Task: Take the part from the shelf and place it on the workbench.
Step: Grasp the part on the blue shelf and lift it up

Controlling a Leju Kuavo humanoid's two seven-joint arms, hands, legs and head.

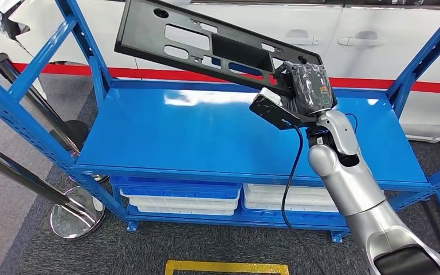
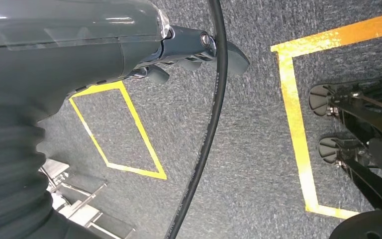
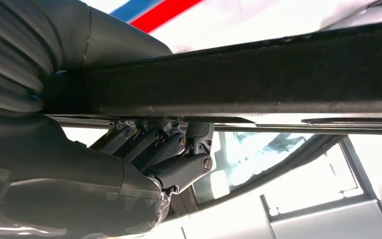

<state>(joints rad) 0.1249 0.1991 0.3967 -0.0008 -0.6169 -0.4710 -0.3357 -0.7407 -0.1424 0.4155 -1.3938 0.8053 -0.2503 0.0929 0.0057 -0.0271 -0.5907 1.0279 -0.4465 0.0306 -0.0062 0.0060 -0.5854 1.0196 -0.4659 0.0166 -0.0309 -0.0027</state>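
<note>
Blue shelf top (image 1: 206, 134) bare; uprights (image 1: 91, 63) flank sides; held part (image 1: 206, 43) overhead.

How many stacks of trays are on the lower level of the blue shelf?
2: a blue-topped stack of trays under the shelf's left half, and a white stack of trays under its right half, partly hidden by the right arm.

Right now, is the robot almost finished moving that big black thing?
About halfway. The long flat black plastic part with cut-out holes is already lifted, gripped at one end by the right robot hand above the blue metal shelf top. Setting it on the workbench is left.
</note>
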